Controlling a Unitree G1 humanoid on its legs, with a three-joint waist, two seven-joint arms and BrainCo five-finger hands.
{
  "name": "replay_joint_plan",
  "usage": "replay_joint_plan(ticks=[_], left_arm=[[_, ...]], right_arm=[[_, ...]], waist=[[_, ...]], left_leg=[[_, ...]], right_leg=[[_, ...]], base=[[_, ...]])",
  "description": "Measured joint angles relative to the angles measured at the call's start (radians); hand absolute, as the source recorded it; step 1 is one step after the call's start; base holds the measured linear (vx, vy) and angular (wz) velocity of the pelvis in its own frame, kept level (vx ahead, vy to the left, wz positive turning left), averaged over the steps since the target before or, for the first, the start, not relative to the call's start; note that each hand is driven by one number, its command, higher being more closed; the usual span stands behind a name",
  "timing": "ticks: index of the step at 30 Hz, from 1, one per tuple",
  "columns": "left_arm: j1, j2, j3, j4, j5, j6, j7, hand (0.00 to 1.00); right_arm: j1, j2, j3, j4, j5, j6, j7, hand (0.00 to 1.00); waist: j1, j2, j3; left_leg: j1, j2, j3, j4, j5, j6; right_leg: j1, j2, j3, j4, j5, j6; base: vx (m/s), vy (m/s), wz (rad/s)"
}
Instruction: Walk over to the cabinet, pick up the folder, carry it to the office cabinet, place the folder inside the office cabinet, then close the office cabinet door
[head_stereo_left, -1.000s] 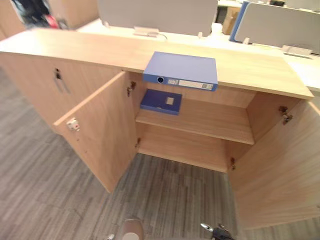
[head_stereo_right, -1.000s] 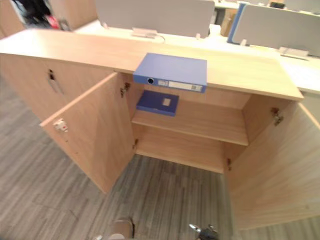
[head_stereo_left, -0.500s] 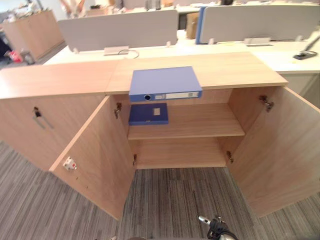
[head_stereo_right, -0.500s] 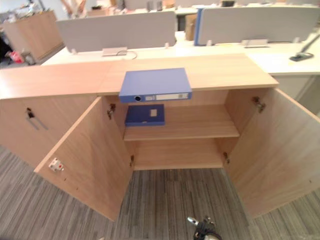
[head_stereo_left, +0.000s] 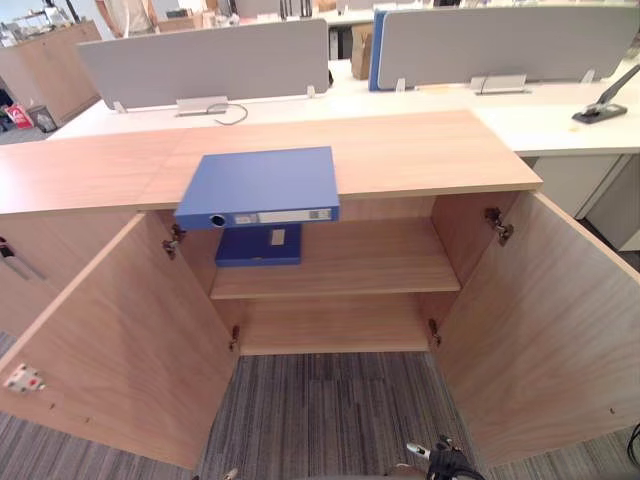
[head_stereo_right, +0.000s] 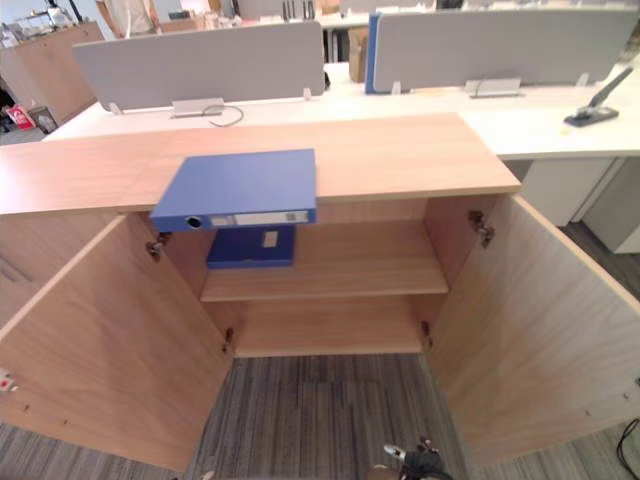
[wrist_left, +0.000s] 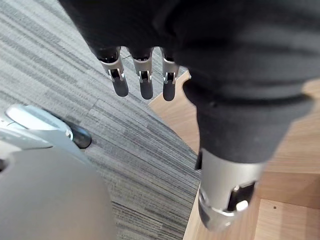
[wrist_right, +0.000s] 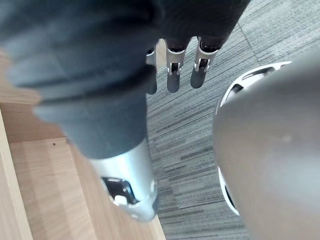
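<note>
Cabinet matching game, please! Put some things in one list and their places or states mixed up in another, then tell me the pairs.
Things: 1 large blue folder; 2 small blue folder; 3 cabinet doors; 4 left hand.
States or places: A swung open; B on the upper shelf; C fingers straight, above the carpet; D on the cabinet top.
Pairs: 1-D, 2-B, 3-A, 4-C.

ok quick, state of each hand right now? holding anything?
Left hand: open, fingers straight, holding nothing.
Right hand: open, fingers straight, holding nothing.
</note>
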Motion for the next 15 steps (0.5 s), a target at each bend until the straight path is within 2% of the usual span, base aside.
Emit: replay_joint_plan(ticks=[1, 3, 4, 5, 6, 7, 8, 9, 10, 11, 12, 13, 14, 15], left_arm=[[0.0, 0.001, 0.003, 0.0, -0.006, 0.001, 0.0, 0.0], [-0.001, 0.007, 0.012, -0.017, -0.037, 0.006, -0.001, 0.0], [-0.001, 0.005, 0.018, -0.024, -0.041, 0.007, -0.001, 0.0], [0.003, 0.002, 0.023, -0.032, -0.048, 0.008, -0.001, 0.0], [0.006, 0.004, 0.021, -0.032, -0.05, 0.01, -0.001, 0.0], [0.01, 0.006, 0.022, -0.041, -0.059, 0.014, -0.001, 0.0], [0.011, 0.006, 0.02, -0.043, -0.06, 0.014, -0.001, 0.0], [0.007, 0.012, 0.014, -0.044, -0.065, 0.014, -0.001, 0.0], [0.0, 0.016, 0.01, -0.043, -0.068, 0.014, -0.001, 0.0], [-0.004, 0.019, 0.006, -0.043, -0.068, 0.014, -0.002, 0.0], [-0.006, 0.024, -0.018, -0.043, -0.067, 0.014, -0.002, 0.0], [-0.009, 0.026, -0.038, -0.038, -0.066, 0.013, -0.003, 0.0], [-0.017, 0.048, -0.034, -0.028, -0.066, 0.014, -0.01, 0.0], [-0.021, 0.072, -0.036, -0.029, -0.067, 0.013, -0.014, 0.0]], right_arm=[[0.002, 0.003, -0.003, 0.002, 0.0, 0.001, 0.0, 0.0], [0.007, 0.014, -0.005, 0.015, 0.002, 0.001, 0.0, 0.0], [0.008, 0.014, -0.005, 0.015, 0.002, 0.001, 0.0, 0.0], [0.013, 0.014, -0.006, 0.017, 0.002, 0.002, 0.0, 0.0], [0.012, 0.017, -0.007, 0.017, 0.004, 0.002, 0.0, 0.0], [0.015, 0.022, -0.013, 0.017, 0.005, 0.002, -0.001, 0.0], [0.017, 0.023, -0.017, 0.018, 0.006, 0.002, -0.001, 0.0], [0.013, 0.03, -0.047, 0.032, 0.007, 0.002, -0.001, 0.0], [0.001, 0.031, -0.069, 0.053, 0.015, 0.004, -0.001, 0.0], [-0.004, 0.031, -0.08, 0.057, 0.02, 0.005, -0.002, 0.0], [-0.001, 0.031, -0.09, 0.054, 0.031, 0.006, -0.001, 0.0], [0.002, 0.027, -0.092, 0.038, 0.041, 0.006, -0.001, 0.0], [-0.001, 0.045, -0.09, 0.039, 0.041, 0.009, -0.002, 0.0], [-0.006, 0.071, -0.09, 0.039, 0.041, 0.009, 0.0, 0.0]], waist=[[-0.001, -0.002, 0.0], [0.0, -0.013, 0.002], [0.002, -0.013, 0.002], [0.006, -0.014, 0.007], [0.015, -0.017, 0.009], [0.022, -0.022, 0.012], [0.025, -0.024, 0.014], [0.031, -0.028, 0.02], [0.032, -0.032, 0.031], [0.034, -0.034, 0.038], [0.032, -0.028, 0.043], [0.033, -0.012, 0.047], [0.034, -0.04, 0.052], [0.032, -0.089, 0.062]], left_leg=[[-0.015, 0.013, -0.011, 0.041, 0.0, -0.001], [-0.111, 0.04, -0.049, 0.299, 0.004, -0.024], [-0.15, 0.043, -0.058, 0.394, 0.017, -0.04], [-0.222, 0.05, -0.07, 0.575, 0.079, -0.076], [-0.273, 0.059, -0.057, 0.711, 0.067, -0.077], [-0.328, 0.057, -0.024, 0.832, 0.015, -0.061], [-0.35, 0.054, 0.0, 0.863, -0.009, -0.061], [-0.388, 0.04, 0.056, 0.872, -0.055, -0.06], [-0.416, 0.004, 0.101, 0.821, -0.095, -0.047], [-0.423, -0.019, 0.122, 0.765, -0.103, -0.039], [-0.423, -0.062, 0.152, 0.57, -0.057, -0.01], [-0.41, -0.083, 0.169, 0.414, 0.017, 0.052], [-0.402, -0.098, 0.184, 0.401, 0.022, 0.056], [-0.37, -0.135, 0.189, 0.329, 0.043, 0.061]], right_leg=[[0.024, 0.018, -0.013, -0.02, 0.0, -0.01], [0.127, 0.073, -0.045, -0.118, 0.006, -0.032], [0.149, 0.085, -0.046, -0.138, 0.007, -0.036], [0.201, 0.109, -0.041, -0.184, 0.012, -0.046], [0.24, 0.119, -0.036, -0.216, 0.016, -0.053], [0.284, 0.127, -0.025, -0.251, 0.016, -0.053], [0.305, 0.128, -0.018, -0.264, 0.016, -0.053], [0.341, 0.122, -0.006, -0.281, 0.016, -0.053], [0.364, 0.106, 0.006, -0.284, 0.016, -0.053], [0.372, 0.097, 0.014, -0.282, 0.016, -0.052], [0.38, 0.09, 0.023, -0.276, 0.014, -0.041], [0.377, 0.107, 0.042, -0.27, -0.001, -0.015], [0.378, 0.081, 0.049, -0.271, -0.011, -0.002], [0.371, 0.052, 0.077, -0.28, -0.008, -0.009]], base=[[0.36, -0.331, 0.3], [0.35, -0.29, 0.26], [0.31, -0.2, -0.03], [0.28, -0.145, -0.25], [0.33, -0.136, -0.36], [0.26, -0.084, -0.34], [0.27, -0.033, -0.33], [0.3, 0.046, -0.29], [0.3, 0.089, -0.29], [0.3, 0.162, -0.27], [0.27, 0.205, -0.2], [0.27, 0.205, -0.11], [0.27, 0.161, -0.01], [0.23, 0.108, 0.12]])
